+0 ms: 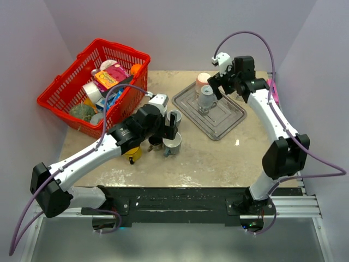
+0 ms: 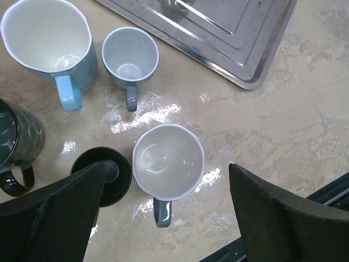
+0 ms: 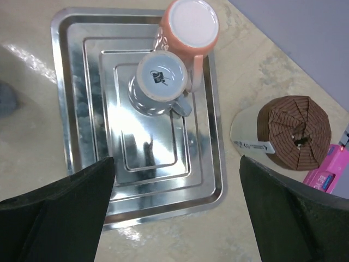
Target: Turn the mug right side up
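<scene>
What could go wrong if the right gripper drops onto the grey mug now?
The inverted grey mug sits tight beside the orange mug, so the open right gripper may knock it over. The steel tray looks slick; the grey mug could slide when pinched.

Tray [image 3: 65, 136], under the right end effector [image 3: 177, 161]: polished metal, smooth, mirror-bright.
Grey mug [image 3: 161, 76] on it: glazed ceramic, glossy.
Orange mug [image 3: 192, 24]: glossy glaze, matt pale base.
Table [image 2: 283, 136]: smooth stone-look top with shiny glare.
Fingers [image 3: 60, 213]: matt black plastic.
Basket [image 1: 60, 95]: red plastic lattice, slight sheen.
</scene>
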